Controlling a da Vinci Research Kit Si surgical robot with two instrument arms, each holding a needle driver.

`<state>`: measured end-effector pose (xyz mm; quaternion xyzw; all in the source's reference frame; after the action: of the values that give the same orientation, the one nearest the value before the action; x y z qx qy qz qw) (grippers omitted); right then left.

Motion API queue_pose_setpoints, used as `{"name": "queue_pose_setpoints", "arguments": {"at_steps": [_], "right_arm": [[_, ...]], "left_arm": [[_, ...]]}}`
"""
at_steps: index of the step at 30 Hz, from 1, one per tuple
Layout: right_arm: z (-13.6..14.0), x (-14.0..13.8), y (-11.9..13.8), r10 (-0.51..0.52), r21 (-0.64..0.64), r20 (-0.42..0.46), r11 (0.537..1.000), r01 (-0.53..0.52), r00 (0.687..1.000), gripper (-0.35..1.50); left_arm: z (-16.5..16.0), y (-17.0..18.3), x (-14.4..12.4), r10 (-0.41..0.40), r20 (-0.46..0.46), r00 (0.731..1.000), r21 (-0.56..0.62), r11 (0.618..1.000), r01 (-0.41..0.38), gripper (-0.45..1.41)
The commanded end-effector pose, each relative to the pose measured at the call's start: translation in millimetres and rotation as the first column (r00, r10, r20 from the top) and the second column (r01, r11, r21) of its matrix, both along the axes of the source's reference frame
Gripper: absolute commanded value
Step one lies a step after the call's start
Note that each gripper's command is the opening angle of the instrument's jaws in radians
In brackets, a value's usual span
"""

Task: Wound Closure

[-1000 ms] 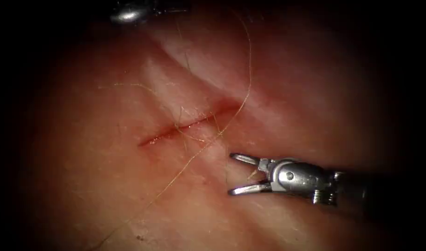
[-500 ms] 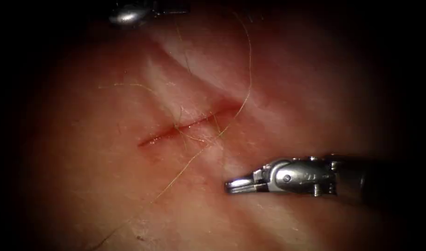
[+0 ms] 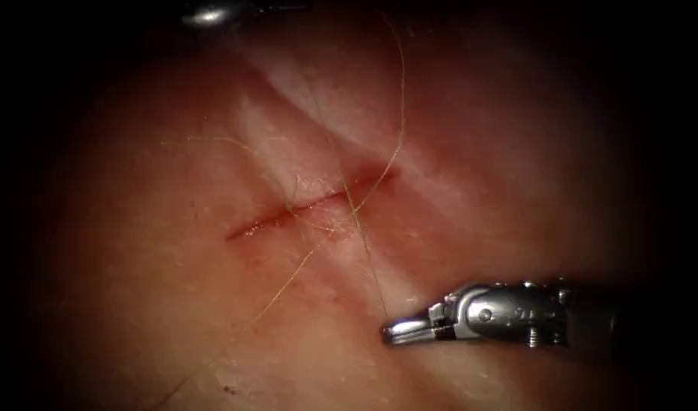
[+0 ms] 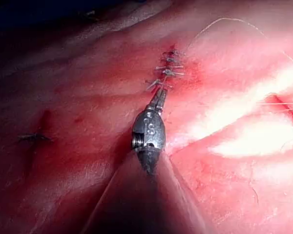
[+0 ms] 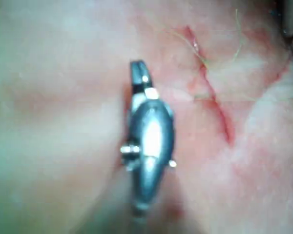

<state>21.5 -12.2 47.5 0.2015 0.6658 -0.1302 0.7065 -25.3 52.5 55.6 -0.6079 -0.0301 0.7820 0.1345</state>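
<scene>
Nearest, the right arm's steel needle driver (image 3: 398, 330) has its jaws clamped on the fine yellowish thread (image 3: 366, 251), which runs up to the short red cut (image 3: 307, 205) in the pale pink pork tissue (image 3: 151, 259). A hard tug could tear the thread through the soft edges. Farthest, the left arm's steel tool (image 3: 211, 14) sits at the dim rim, jaws closed on nothing visible in its wrist view (image 4: 157, 100).

Tools and thread around the cut

The cut (image 3: 310, 205) runs across the middle of the tissue (image 3: 135, 289). Thread (image 3: 368, 259) crosses it and leads down to the right tool (image 3: 398, 331), which lies below and right of the cut. The left tool (image 3: 211, 15) sits at the far top edge, well apart from it.
</scene>
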Motion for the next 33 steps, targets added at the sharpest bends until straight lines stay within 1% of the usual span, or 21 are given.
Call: {"name": "queue_pose_setpoints", "arguments": {"at_steps": [1,4,10,11,13,15,16,17,18,19,20,21,24,25,30,33], "right_arm": [[0.8,0.6,-0.7,-0.005,0.0,0.0,1.0,0.005,1.0,-0.35],[1.1,0.4,-1.0,-0.01,0.003,0.0,1.0,0.01,1.0,-0.35],[1.0,0.3,-0.9,0.005,-0.001,0.009,1.0,-0.005,1.0,-0.35],[0.9,0.6,-0.6,0.031,-0.002,0.015,1.0,-0.031,0.999,-0.35],[0.8,1.0,0.1,0.064,0.011,-0.005,0.998,-0.064,0.998,-0.35],[0.7,1.0,0.3,0.057,0.02,-0.02,0.998,-0.056,0.998,-0.35],[0.5,0.8,0.4,0.061,0.024,-0.027,0.998,-0.061,0.998,0.09],[0.3,0.5,0.5,0.089,0.028,-0.033,0.996,-0.088,0.996,0.31],[-0.3,0.0,0.8,0.142,0.037,-0.04,0.989,-0.141,0.989,0.69],[-0.7,-0.4,1.0,0.177,0.069,-0.039,0.982,-0.174,0.983,0.96],[-1.2,-0.9,1.3,0.205,0.088,-0.049,0.976,-0.2,0.978,1.15],[-1.9,-1.6,1.6,0.225,0.104,-0.063,0.97,-0.218,0.972,1.28],[-3.5,-3.7,2.3,0.246,0.133,-0.07,0.963,-0.236,0.967,1.46],[-4.0,-4.5,2.4,0.253,0.142,-0.077,0.96,-0.241,0.964,1.48],[-5.7,-8.8,2.4,0.258,0.181,-0.118,0.955,-0.235,0.959,1.48],[-5.9,-10.9,2.1,0.245,0.204,-0.114,0.954,-0.219,0.963,1.46]], "left_arm": [[0.6,0.6,-0.5,-0.002,-0.001,1.0,-0.003,1.0,0.002,-0.45],[0.8,0.7,-0.6,-0.005,-0.004,1.0,-0.004,1.0,0.005,-0.45],[0.9,0.9,-0.8,-0.012,-0.01,1.0,-0.005,1.0,0.012,-0.45],[1.0,1.1,-0.7,-0.015,-0.013,1.0,-0.005,1.0,0.015,-0.45],[1.0,1.1,-0.8,-0.015,-0.013,1.0,-0.005,1.0,0.015,-0.45],[0.9,1.1,-0.9,-0.017,-0.014,1.0,-0.005,1.0,0.017,-0.45],[0.9,1.1,-1.0,-0.018,-0.015,1.0,-0.005,1.0,0.018,-0.45],[0.9,1.2,-1.0,-0.019,-0.015,1.0,-0.004,1.0,0.019,-0.45],[0.9,1.2,-1.1,-0.02,-0.016,1.0,-0.004,1.0,0.02,-0.45],[1.0,1.4,-1.2,-0.021,-0.016,1.0,-0.004,1.0,0.021,-0.45],[1.0,1.5,-1.3,-0.022,-0.017,1.0,-0.004,1.0,0.022,-0.45],[1.1,1.7,-1.3,-0.026,-0.019,0.999,0.001,1.0,0.026,-0.45],[1.5,2.5,-1.2,-0.03,-0.029,0.999,-0.004,1.0,0.03,-0.45],[1.6,2.8,-1.1,-0.03,-0.031,0.999,-0.01,1.0,0.03,-0.45],[2.2,4.3,-0.8,-0.039,-0.057,0.998,-0.032,0.999,0.038,-0.45],[2.5,4.7,-0.7,-0.046,-0.063,0.997,-0.034,0.998,0.044,-0.45]]}}
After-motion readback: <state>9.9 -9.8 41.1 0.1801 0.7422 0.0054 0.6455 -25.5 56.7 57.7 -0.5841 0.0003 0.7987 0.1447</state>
